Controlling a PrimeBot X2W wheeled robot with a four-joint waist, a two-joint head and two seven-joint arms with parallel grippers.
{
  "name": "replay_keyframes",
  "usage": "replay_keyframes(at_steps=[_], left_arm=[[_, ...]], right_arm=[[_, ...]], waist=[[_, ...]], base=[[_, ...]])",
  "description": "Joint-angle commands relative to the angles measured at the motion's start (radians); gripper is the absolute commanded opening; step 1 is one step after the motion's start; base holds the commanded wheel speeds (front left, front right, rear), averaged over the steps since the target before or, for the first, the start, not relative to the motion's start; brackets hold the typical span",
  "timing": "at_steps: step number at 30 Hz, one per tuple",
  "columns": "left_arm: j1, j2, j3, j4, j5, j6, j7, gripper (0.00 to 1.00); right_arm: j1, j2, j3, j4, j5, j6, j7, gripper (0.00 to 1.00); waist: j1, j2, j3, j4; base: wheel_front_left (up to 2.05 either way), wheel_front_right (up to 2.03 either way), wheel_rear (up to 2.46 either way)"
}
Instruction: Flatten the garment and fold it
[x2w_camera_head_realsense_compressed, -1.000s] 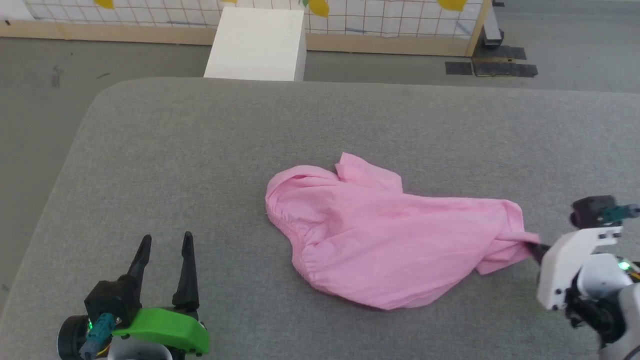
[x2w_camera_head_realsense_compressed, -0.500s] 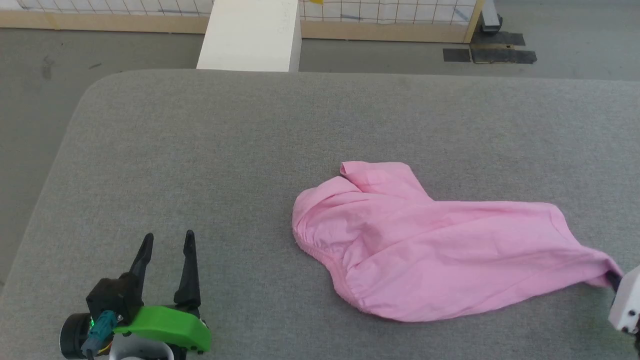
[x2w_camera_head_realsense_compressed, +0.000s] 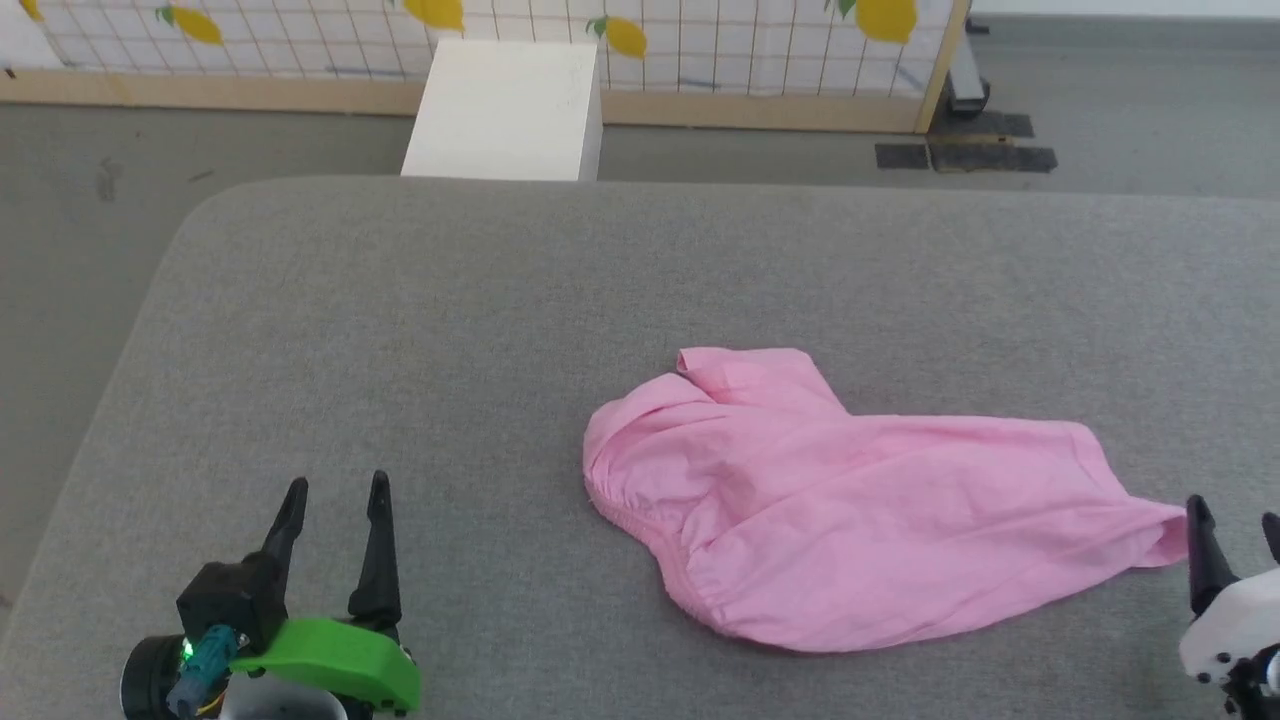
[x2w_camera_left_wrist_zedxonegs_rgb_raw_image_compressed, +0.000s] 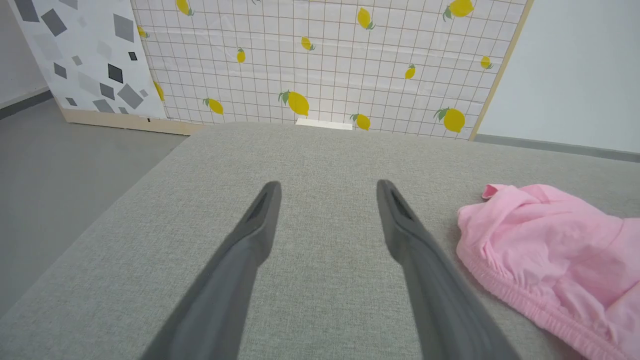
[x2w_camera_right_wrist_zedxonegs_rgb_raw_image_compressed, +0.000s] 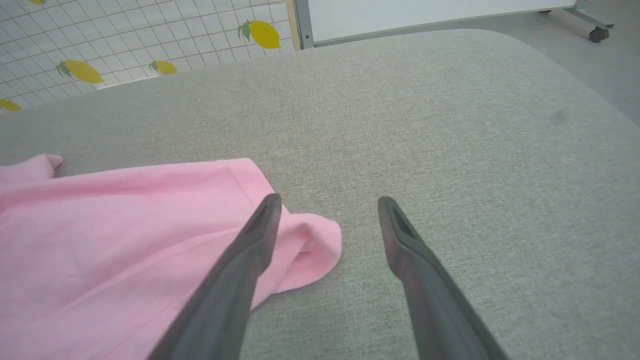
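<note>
- On the grey padded table (x2w_camera_head_realsense_compressed: 400, 300), right of centre, the garment (x2w_camera_head_realsense_compressed: 860, 510) lies rumpled, its gathered band on its left side.
- Well apart, the left gripper (x2w_camera_head_realsense_compressed: 335, 490) stands with fingers spread, empty.
- Just beside the garment's right tip, the right gripper (x2w_camera_head_realsense_compressed: 1233, 512) has its fingers apart, holding nothing.

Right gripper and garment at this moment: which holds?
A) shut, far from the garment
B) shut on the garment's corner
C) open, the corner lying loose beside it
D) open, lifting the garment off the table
C: in the right wrist view the right gripper has its jaws wide apart, and the corner of the garment lies slack on the table beside it.
</note>
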Motion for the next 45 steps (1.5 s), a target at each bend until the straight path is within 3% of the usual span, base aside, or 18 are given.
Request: replay_keyframes(at_steps=[1,6,13,21,29,37,38,39,45], left_arm=[[0.011,0.009,-0.001,-0.001,0.005,0.002,0.005,1.00],[0.009,0.014,-0.021,0.006,0.003,-0.009,0.029,1.00],[-0.051,-0.004,-0.064,0.067,-0.007,-0.059,0.055,1.00],[-0.203,-0.037,-0.133,0.208,-0.025,-0.158,0.140,1.00],[-0.404,-0.075,-0.225,0.456,-0.055,-0.307,0.320,1.00],[-0.520,-0.086,-0.338,0.663,-0.068,-0.384,0.573,1.00],[-0.527,-0.086,-0.348,0.671,-0.074,-0.390,0.593,0.84],[-0.537,-0.084,-0.357,0.677,-0.081,-0.394,0.609,0.00],[-0.583,-0.037,-0.374,0.632,-0.115,-0.403,0.621,0.00]], right_arm=[[0.019,0.016,0.009,-0.024,-0.017,-0.002,-0.034,1.00],[0.069,0.070,0.083,-0.125,-0.062,-0.002,-0.096,1.00],[0.158,0.124,0.196,-0.278,-0.097,-0.002,-0.068,1.00],[0.206,0.146,0.299,-0.424,-0.104,-0.002,-0.019,1.00],[0.206,0.154,0.363,-0.474,-0.092,-0.002,0.005,1.00],[0.192,0.157,0.372,-0.479,-0.081,-0.002,0.001,1.00],[0.192,0.157,0.370,-0.477,-0.080,-0.002,0.000,1.00],[0.192,0.157,0.367,-0.475,-0.075,-0.002,-0.002,1.00],[0.198,0.157,0.340,-0.464,-0.053,-0.002,-0.016,1.00]], waist=[[0.0000,0.0072,-0.029,-0.016],[0.0000,0.0072,-0.057,-0.027],[0.0000,0.0072,-0.074,-0.046],[0.0000,0.0072,-0.037,-0.105],[0.0000,0.0072,0.016,-0.166],[0.0000,0.0072,0.062,-0.197],[0.0000,0.0072,0.063,-0.198],[0.0000,0.0072,0.063,-0.198],[0.0000,0.0072,0.043,-0.180]], base=[[0.00,0.00,0.00],[0.00,0.00,0.00],[0.00,0.00,0.00],[0.00,0.00,0.00],[0.00,0.00,0.00],[0.00,0.00,0.00],[0.00,0.00,0.00],[0.00,0.00,0.00],[0.00,0.00,0.00]])
